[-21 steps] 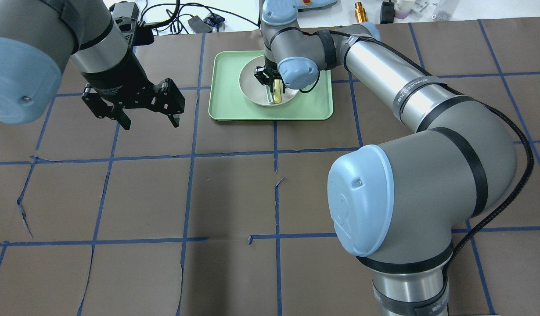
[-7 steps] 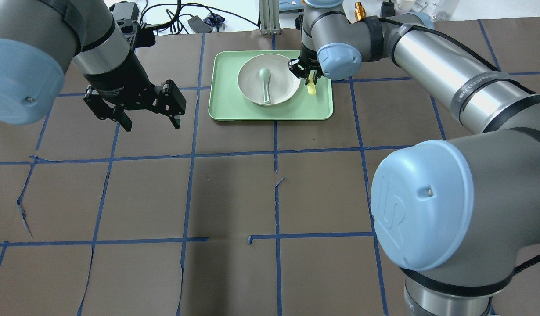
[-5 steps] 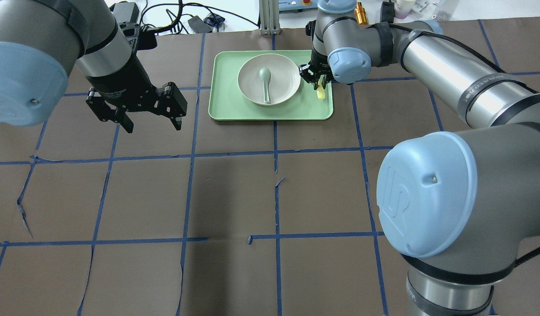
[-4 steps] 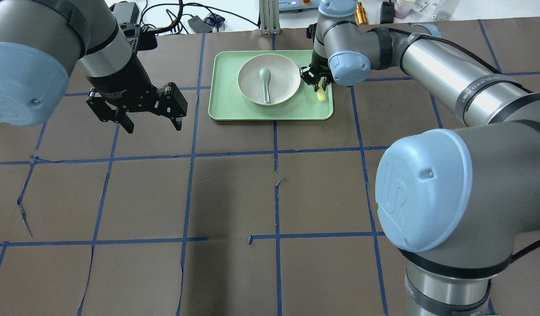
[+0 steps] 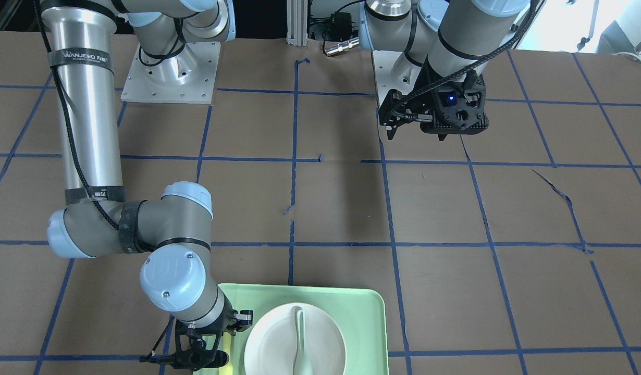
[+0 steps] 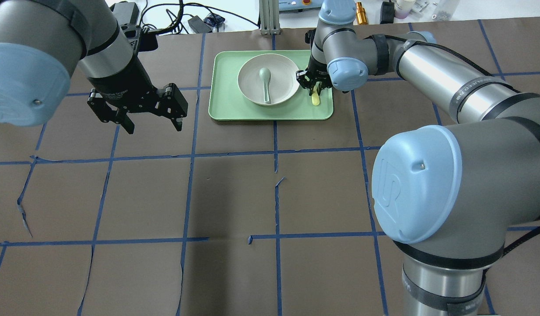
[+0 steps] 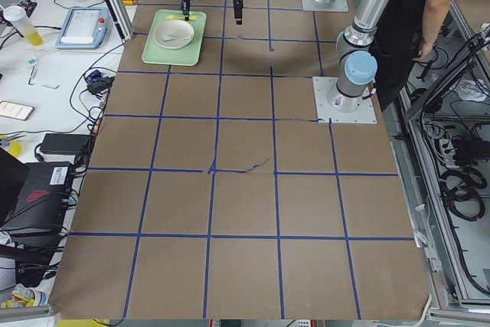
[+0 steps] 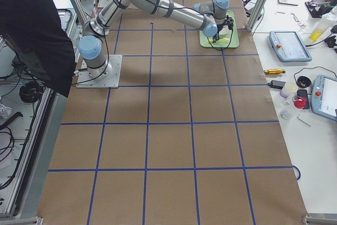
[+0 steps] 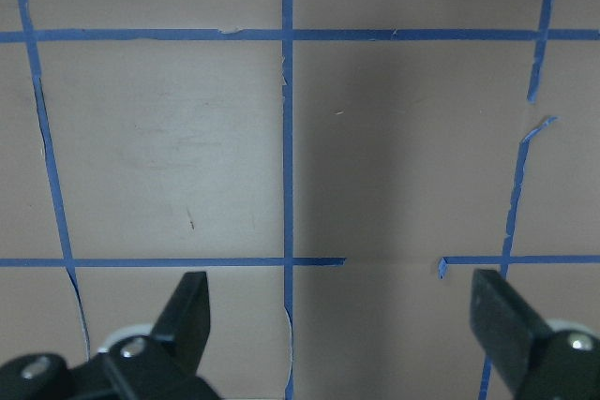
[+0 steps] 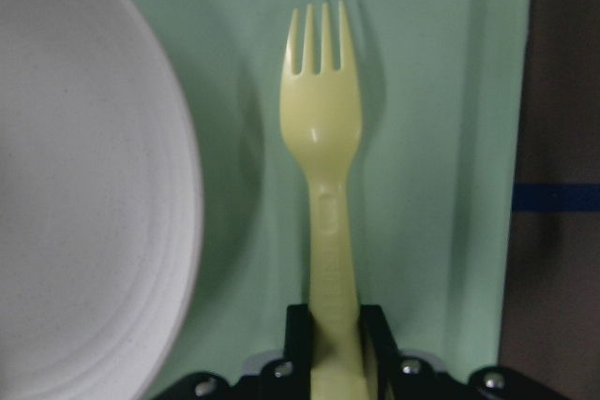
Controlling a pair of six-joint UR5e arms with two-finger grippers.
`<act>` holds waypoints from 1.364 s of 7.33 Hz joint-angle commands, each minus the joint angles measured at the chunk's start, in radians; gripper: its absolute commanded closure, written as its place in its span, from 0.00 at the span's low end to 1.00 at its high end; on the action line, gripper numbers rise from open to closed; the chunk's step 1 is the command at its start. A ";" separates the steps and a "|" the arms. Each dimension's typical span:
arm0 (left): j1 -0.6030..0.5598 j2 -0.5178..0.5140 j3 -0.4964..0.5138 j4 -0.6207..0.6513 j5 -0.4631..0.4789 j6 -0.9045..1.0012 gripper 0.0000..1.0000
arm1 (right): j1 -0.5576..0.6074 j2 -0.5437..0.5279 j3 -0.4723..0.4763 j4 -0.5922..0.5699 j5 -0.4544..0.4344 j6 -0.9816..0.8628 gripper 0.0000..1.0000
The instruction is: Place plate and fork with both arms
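The off-white plate (image 6: 249, 83) sits on the mint-green tray (image 6: 226, 107), and a pale grey-green spoon (image 6: 264, 80) lies in it. My right gripper (image 6: 313, 86) is shut on the handle of the yellow fork (image 6: 315, 100). It holds the fork low over the tray's strip between the plate and the tray's right rim. In the right wrist view the fork (image 10: 323, 138) points its tines away from the gripper (image 10: 333, 320), beside the plate (image 10: 75, 185). My left gripper (image 6: 153, 127) hangs open and empty above the table, left of the tray.
Brown table paper with blue tape lines (image 6: 276, 149) covers the table. Cables and small items (image 6: 195, 19) lie past the far edge. In the front-facing view the tray (image 5: 362, 312) is at the bottom edge and the left gripper (image 5: 415, 136) is near the robot's base.
The right gripper lifted the fork out of the plate and carried it right, over the tray's right strip, then settled slightly back towards the plate. The spoon now shows. The left arm barely moved.
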 commanded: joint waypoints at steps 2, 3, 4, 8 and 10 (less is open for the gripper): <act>0.000 0.001 0.000 0.000 0.000 0.003 0.00 | 0.000 -0.014 0.001 0.008 -0.004 -0.015 0.00; 0.000 0.001 0.000 0.000 0.000 0.005 0.00 | 0.000 -0.055 0.006 0.023 -0.011 -0.042 0.00; 0.000 0.001 0.000 0.000 0.000 0.003 0.00 | -0.011 -0.145 0.021 0.157 -0.021 -0.049 0.00; -0.002 0.003 0.000 0.000 -0.002 -0.003 0.00 | -0.026 -0.530 0.182 0.410 -0.083 -0.050 0.00; -0.008 0.001 -0.002 0.000 0.000 -0.003 0.00 | -0.025 -0.677 0.320 0.410 -0.075 -0.041 0.00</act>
